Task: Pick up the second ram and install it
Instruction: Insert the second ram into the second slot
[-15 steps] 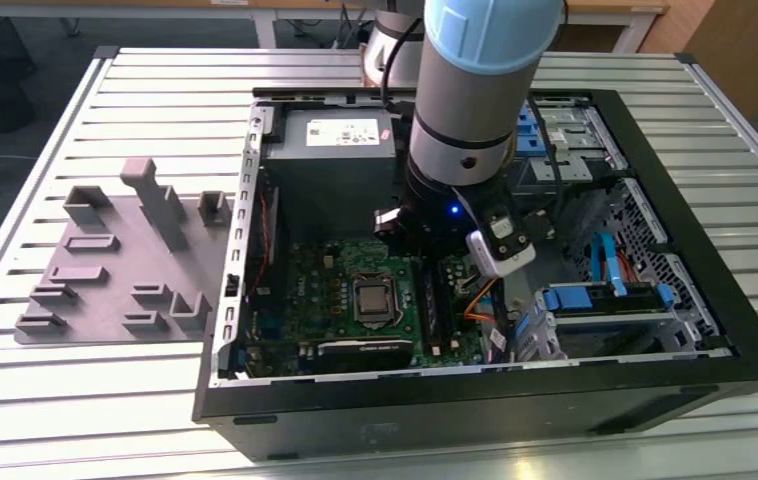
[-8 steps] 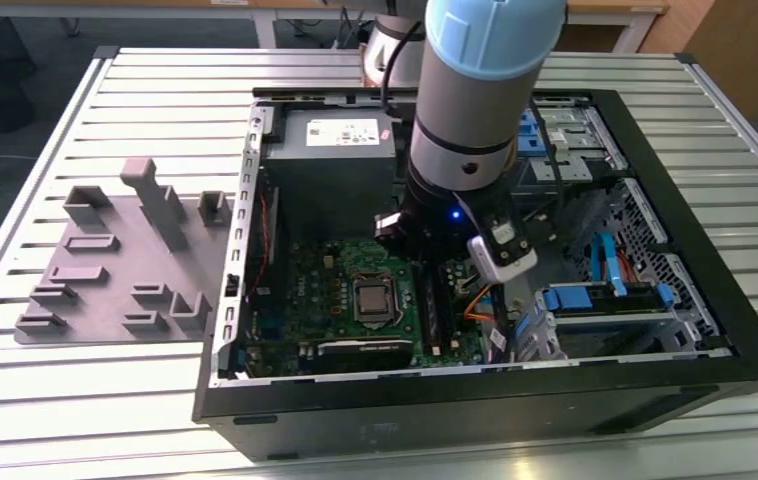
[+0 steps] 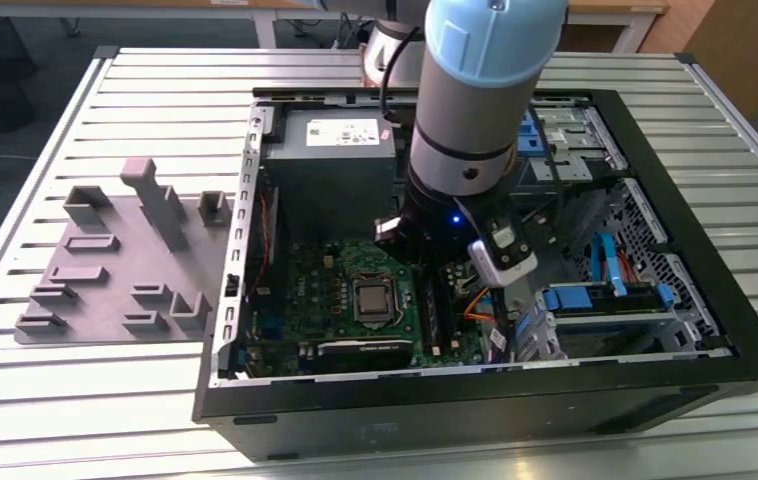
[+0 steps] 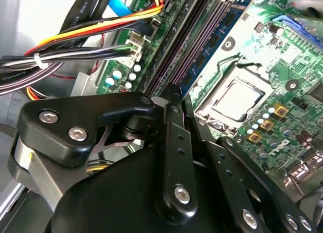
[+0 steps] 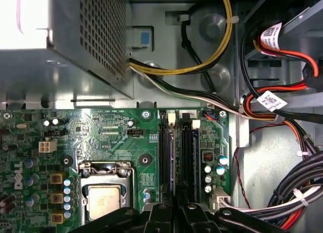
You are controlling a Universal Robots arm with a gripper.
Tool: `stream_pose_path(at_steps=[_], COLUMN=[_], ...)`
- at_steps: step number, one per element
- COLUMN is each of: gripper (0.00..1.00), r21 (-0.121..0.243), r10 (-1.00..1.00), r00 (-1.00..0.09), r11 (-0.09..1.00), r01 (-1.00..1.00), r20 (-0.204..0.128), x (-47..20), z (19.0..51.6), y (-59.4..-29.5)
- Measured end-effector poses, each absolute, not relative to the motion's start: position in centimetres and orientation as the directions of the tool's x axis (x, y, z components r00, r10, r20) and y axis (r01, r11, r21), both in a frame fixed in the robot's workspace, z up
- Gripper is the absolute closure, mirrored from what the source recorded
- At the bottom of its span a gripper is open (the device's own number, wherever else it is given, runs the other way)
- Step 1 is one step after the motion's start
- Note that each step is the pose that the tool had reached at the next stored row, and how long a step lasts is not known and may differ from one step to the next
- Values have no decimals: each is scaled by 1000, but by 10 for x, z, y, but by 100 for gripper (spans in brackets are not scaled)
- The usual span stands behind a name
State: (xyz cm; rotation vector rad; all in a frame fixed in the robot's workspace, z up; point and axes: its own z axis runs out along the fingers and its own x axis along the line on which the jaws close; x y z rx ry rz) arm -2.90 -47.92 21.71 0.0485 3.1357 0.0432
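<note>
Black linkage of my gripper (image 4: 174, 99) hangs low over the memory slots (image 5: 176, 157), fingers drawn close on the second ram (image 4: 209, 41), which stands edge-down in its slot. Alongside lie the processor socket (image 5: 105, 192) and green motherboard (image 3: 339, 300), inside the open computer case (image 3: 699, 180).

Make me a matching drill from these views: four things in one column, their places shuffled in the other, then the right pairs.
1. grey plastic tray
2. CPU socket
3. gripper
4. power supply box

A. middle of the green motherboard
B. on the slatted table, outside the case, at the exterior view's left
C. directly over the memory slots
D. inside the case, at its far end in the exterior view

Pairs: 1-B, 2-A, 3-C, 4-D
</note>
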Motion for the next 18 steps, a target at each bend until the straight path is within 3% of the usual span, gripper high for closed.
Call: stream_pose_path(at_steps=[18], gripper=[86], r21=[28], r10=[32], r00=[-999], r11=[999], r01=[32], r20=[-5], x=[-29], z=[210], y=[-479])
